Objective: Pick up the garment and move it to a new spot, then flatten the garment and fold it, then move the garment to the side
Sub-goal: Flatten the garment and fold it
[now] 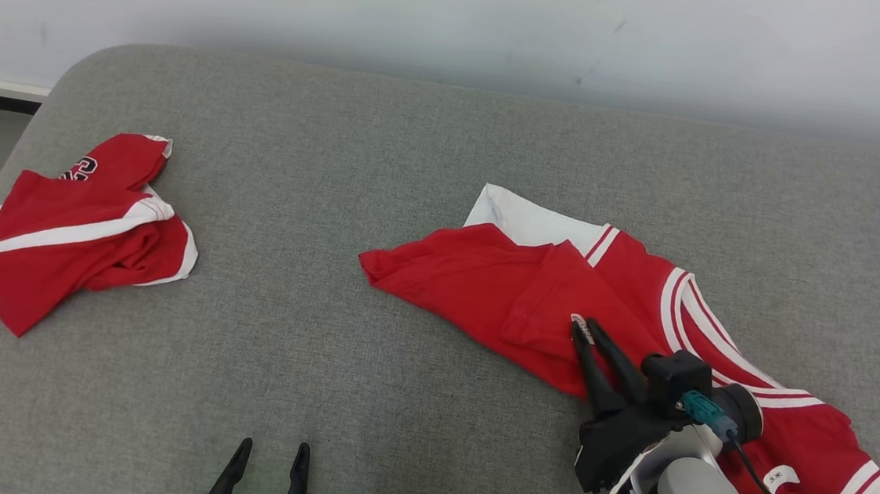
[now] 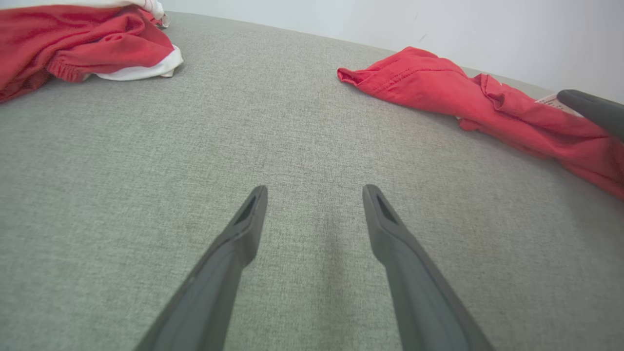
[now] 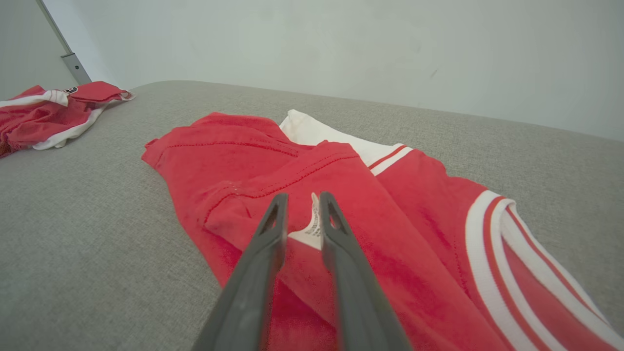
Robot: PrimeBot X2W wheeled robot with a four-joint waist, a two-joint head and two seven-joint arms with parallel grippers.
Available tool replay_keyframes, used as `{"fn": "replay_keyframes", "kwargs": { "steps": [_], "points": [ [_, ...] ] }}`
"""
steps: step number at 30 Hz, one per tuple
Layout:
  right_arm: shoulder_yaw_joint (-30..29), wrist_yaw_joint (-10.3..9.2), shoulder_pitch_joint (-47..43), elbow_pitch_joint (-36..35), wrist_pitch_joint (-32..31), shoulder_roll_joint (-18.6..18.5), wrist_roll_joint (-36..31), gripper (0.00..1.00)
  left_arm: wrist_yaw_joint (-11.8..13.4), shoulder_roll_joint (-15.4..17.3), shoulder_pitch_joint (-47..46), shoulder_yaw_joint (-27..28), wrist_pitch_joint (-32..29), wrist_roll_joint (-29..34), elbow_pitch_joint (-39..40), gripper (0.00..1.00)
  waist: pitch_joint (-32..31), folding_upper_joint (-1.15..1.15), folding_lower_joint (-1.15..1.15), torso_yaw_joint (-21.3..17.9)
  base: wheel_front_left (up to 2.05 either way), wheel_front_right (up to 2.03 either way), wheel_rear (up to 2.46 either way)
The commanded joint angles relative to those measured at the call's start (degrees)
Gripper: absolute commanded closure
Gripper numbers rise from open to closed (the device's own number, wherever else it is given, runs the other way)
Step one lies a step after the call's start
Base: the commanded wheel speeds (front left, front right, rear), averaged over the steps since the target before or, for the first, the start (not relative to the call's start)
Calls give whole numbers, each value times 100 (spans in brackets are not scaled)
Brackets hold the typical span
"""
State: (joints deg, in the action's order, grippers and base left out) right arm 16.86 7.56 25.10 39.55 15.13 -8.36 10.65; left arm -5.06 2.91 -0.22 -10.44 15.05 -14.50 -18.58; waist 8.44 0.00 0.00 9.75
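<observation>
1. Right gripper (image 3: pixel 303 200) is set low on the garment (image 1: pixel 484 282), its fingers drawn close on either side of a small white label (image 3: pixel 312 226) and the red fold beneath it. A sliver of gap is seen beside one finger, so whether the cloth is pinched yet cannot be told.
2. That spot is judged to have been chosen because a raised fold lies there, so loose cloth can be nipped instead of a flat layer.
3. The garment is spread, rumpled, from just ahead of the fingertips back beneath the wrist. A white panel lies beyond the tips and striped trim to the gripper's right.
4. Left gripper (image 1: pixel 273 447) is held with its fingers wide apart and nothing between them, low over the bare grey cushion (image 1: pixel 415 159), well to the left of the right gripper. It is judged to be kept ready for the flattening.
5. A broad bare stretch of cushion is left ahead and to the left of the right gripper. It is bounded far to the left by a second red garment (image 1: pixel 72 226), well apart from the first.
6. The cushion's far edge is met by the wall (image 1: pixel 458 13) beyond the fingertips. The garment's trailing end lies behind the wrist, so some drag is to be expected when it is lifted.
</observation>
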Motion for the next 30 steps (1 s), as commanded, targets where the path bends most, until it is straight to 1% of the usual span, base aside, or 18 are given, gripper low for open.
{"fn": "replay_keyframes", "kwargs": {
  "steps": [1, 5, 10, 14, 15, 16, 17, 21, 26, 27, 28, 30],
  "points": [
    [-13, -15, 66, 57, 2, 28, -43, 100, 2, -3, -27, -16, 20, -53, 23, 0, 8, 0, 0, 6, 0, 0, 0],
    [-110, -15, 107, 92, 2, 100, -71, 100, 4, -2, -81, -28, 20, -68, 11, 0, -2, 0, 0, 20, 0, 0, 0],
    [-205, -15, 2, -129, 2, 148, -72, 100, -21, -3, -24, 30, 20, -31, -18, 0, -52, 0, 0, 39, 0, 0, 0],
    [-465, -15, -113, -257, 2, 192, -119, 100, -34, -2, 25, 68, 20, -8, -39, 0, -104, 0, 0, 34, 0, 0, 0],
    [-546, -15, -148, -217, 2, 190, -144, 73, -36, -3, 37, 71, 20, -3, -40, 0, -116, 0, 0, 33, 0, 0, 0],
    [-631, -15, -164, -204, 2, 201, -147, 18, -37, -2, 45, 73, 20, 0, -37, 0, -123, 0, 0, 32, 0, 0, 0],
    [-665, -15, -184, -148, 2, 200, -189, 0, -28, -3, 49, 72, 20, 2, -29, 0, -127, 0, 0, 33, 0, 0, 0],
    [-688, -15, -172, 67, 2, 224, -206, 0, -35, -3, 39, 61, 20, -6, -14, 0, -102, 0, 0, 28, 0, 0, 0],
    [-539, -15, -20, 295, 2, 264, -80, 0, -28, -2, 0, 40, 20, -18, -16, 0, -49, 0, 0, 39, 0, 0, 0],
    [-485, -15, 15, 333, 2, 271, -40, 2, -26, -2, -7, 34, 20, -17, -15, 0, -37, 0, 0, 46, 0, 0, 0],
    [-419, -15, 48, 370, 2, 266, -15, 30, -22, -2, -10, 33, 20, -12, -17, 0, -29, 0, 0, 55, 0, 0, 0],
    [-321, -15, 109, 407, 2, 236, 61, 100, -22, -2, -19, 32, 20, 1, -23, 0, -15, 0, 0, 76, 0, 0, 0]
  ]
}}
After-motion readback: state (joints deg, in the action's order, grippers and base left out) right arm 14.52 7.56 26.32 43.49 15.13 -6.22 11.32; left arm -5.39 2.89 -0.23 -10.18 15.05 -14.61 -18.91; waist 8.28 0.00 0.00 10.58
